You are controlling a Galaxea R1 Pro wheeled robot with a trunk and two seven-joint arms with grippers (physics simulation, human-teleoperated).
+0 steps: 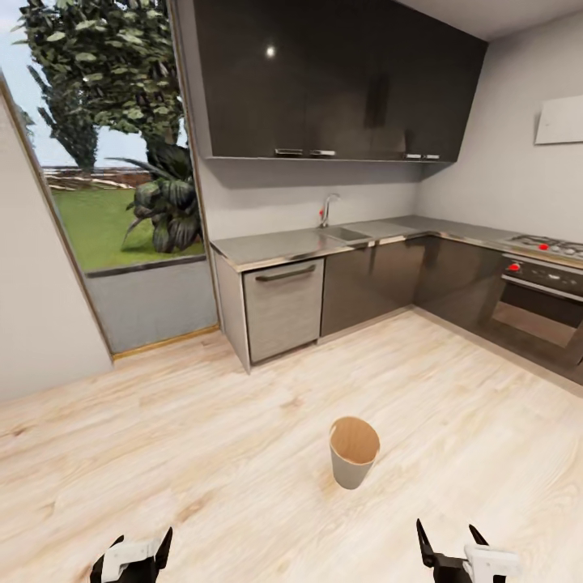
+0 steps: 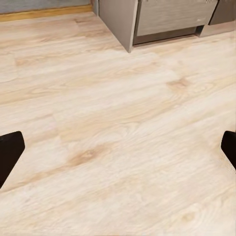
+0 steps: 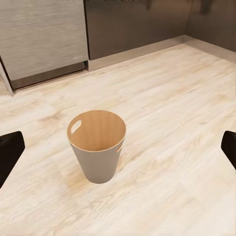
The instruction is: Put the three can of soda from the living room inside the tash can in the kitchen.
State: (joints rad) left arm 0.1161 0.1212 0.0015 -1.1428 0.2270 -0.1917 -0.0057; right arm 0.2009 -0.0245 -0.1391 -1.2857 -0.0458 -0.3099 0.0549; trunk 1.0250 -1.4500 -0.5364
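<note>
Partly cropped fingers, upright bin

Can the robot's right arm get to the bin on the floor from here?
Probably yes. The trash can stands upright on bare wood floor just ahead of the right end effector, nothing between them, though the arm might need to stretch forward.

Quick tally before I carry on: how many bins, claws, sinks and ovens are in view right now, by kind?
Tash can: 1, upright on the wood floor, nothing visible inside
Claws: 2, left claw and right claw, both open
Sink: 1
Oven: 1
Total: 5
</note>
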